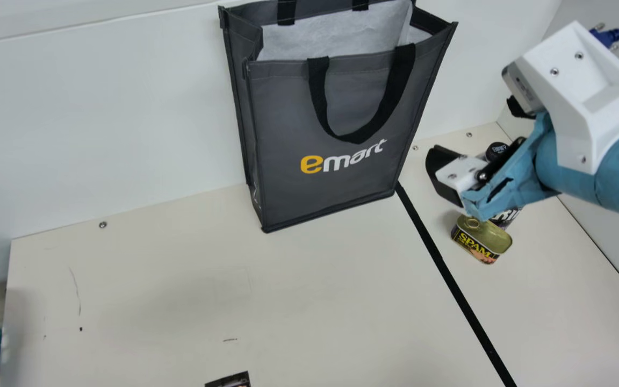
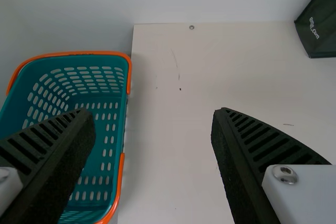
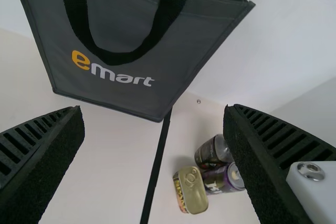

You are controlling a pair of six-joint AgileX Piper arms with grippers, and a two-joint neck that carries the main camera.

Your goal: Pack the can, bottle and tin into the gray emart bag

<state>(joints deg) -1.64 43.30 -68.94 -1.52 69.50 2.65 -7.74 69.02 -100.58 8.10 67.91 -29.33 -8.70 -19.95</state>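
Though open — right jaws [image 1: 445,174] near bag [image 1: 282,123]

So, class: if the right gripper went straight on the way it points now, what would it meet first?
Probably the gray emart bag, low on its front: the right gripper points roughly that way, jaws apart, though depth is unclear.

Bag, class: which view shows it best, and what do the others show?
The main view, since the bag shows its whole front and open top there. The right wrist view shows most of the front, cut off above; the left wrist view shows a lower corner.
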